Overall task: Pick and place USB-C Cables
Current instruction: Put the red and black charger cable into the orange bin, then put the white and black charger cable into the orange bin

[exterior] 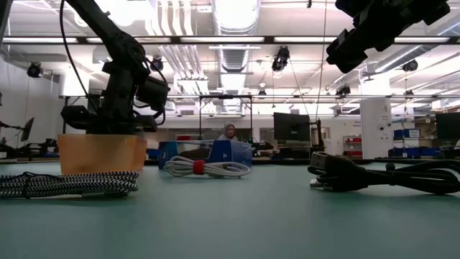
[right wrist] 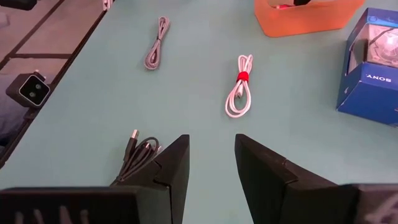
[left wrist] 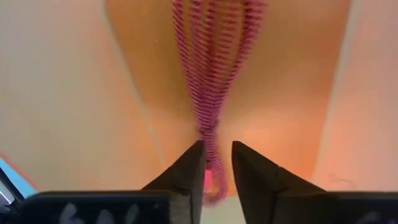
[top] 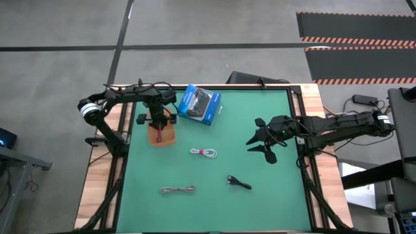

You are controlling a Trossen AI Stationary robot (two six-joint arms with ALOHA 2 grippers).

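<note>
Left gripper (left wrist: 216, 167): down over the flat brown tray (top: 162, 135), its two fingers (left wrist: 186, 177) slightly open around the end of the dark red cable (left wrist: 214, 74), which lies loose between the jaws.
Dark red cable: its coiled loops run forward from the jaws and lie inside the tray; the high view shows only a dark streak of it under the arm.
Right gripper (right wrist: 211, 163): held above the green table (top: 214, 182) on the right side, touching nothing, jaws apart with a clear gap between them.
Black cable (right wrist: 138, 155): on the table just beside one of the right jaws, below it.
White cable with a red tie (right wrist: 239, 87): on the table ahead of the right jaws, well apart from them.
Grey braided cable (right wrist: 157, 42): farther ahead of the right jaws, lying straight.
Blue box (top: 200, 104): just beside the tray, touching neither gripper.
</note>
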